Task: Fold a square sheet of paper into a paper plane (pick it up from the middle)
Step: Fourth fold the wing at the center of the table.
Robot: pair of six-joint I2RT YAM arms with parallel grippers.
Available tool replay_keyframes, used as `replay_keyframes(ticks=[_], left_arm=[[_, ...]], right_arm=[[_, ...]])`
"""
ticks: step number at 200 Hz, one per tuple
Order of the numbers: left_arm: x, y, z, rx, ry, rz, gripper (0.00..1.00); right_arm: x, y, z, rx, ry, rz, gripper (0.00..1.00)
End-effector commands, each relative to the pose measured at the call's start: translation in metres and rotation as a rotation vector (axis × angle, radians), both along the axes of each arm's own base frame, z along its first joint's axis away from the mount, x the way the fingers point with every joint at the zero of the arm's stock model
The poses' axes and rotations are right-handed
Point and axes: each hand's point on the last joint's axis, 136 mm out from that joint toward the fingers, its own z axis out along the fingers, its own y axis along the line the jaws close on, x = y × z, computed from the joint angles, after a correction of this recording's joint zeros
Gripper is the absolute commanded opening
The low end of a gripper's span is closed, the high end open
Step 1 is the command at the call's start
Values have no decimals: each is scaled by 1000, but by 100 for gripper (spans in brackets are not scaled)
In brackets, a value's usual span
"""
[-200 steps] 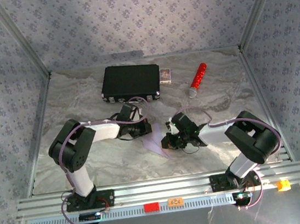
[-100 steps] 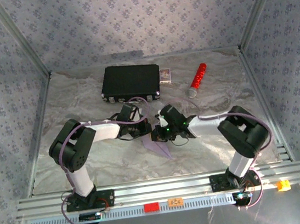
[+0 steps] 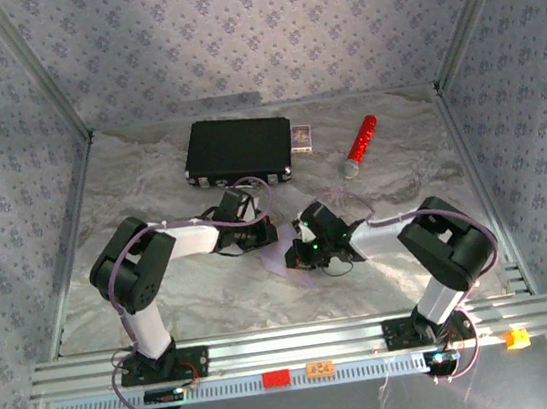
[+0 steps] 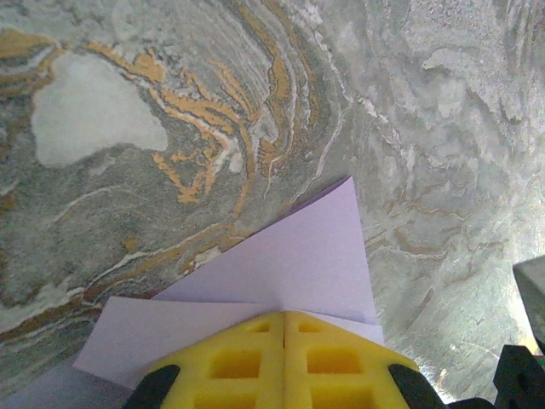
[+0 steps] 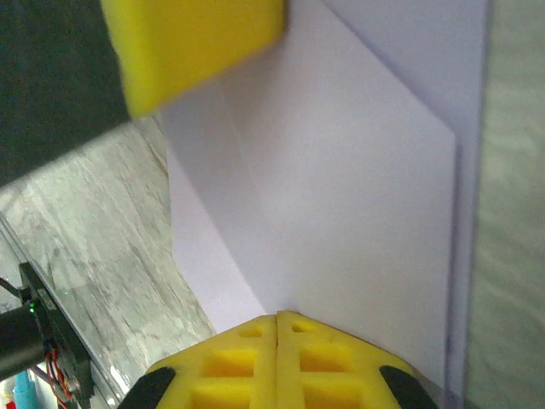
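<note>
Near the middle of the table (image 3: 217,308), the sheet of paper (image 3: 290,266), partly folded, is seen lying flat between the two grippers. The left gripper (image 3: 269,237) and the right gripper (image 3: 297,256) are each closed, pads together, with their tips set on the lilac sheet. A pointed fold with straight, crisp edges is shown ahead of the left pads. Bare marble is seen to the left, right and near side. The black case (image 3: 238,149), small box (image 3: 302,137) and red cylinder (image 3: 360,145) are found close together along the far edge.

Soft even light; glare on table (image 4: 464,290); right wrist view blurred.
</note>
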Motion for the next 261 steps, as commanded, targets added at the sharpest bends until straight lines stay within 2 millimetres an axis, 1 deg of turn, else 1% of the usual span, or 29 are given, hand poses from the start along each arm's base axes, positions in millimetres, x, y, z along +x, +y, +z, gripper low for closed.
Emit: replay_keyframes(ticks=[1,40,56,67,91,106,116,140,158,172,195,211,227,242,261], left_arm=[[-12,22,-35,107,73,30,2],[-12,22,-35,105,72,30,2],[-11,22,-34,103,71,30,2],[-12,21,-33,98,70,27,2],[-12,20,-31,91,67,28,2],[-11,19,-27,81,63,27,2],[-12,18,-27,79,63,27,2],[-11,19,-25,79,59,29,2],[-12,18,-25,73,62,26,2],[-11,17,-24,68,59,26,2],[-10,14,-18,52,56,21,2],[-8,8,-7,19,38,11,5],[-5,2,10,-8,8,10,7],[-4,-5,29,-37,-23,5,11],[-5,-14,52,-80,-55,-13,12]], right_arm=[[-17,-15,-9,-26,37,-21,7],[-38,-35,-16,-30,56,-45,7],[-43,-38,-9,-3,45,-48,7],[-42,-37,1,16,24,-47,7],[-31,-35,25,36,-50,-47,6],[-22,-34,32,38,-68,-51,5],[-16,-31,33,41,-69,-55,5],[-8,-21,30,54,-47,-40,5],[-9,-18,19,44,-20,-36,5],[-14,-23,5,13,12,-41,5],[-30,-36,-18,-34,65,-53,0],[-39,-44,-29,-65,80,-62,0],[-42,-46,-32,-75,85,-68,0],[-40,-45,-32,-80,82,-79,0],[-36,-48,-32,-104,79,-113,0]])
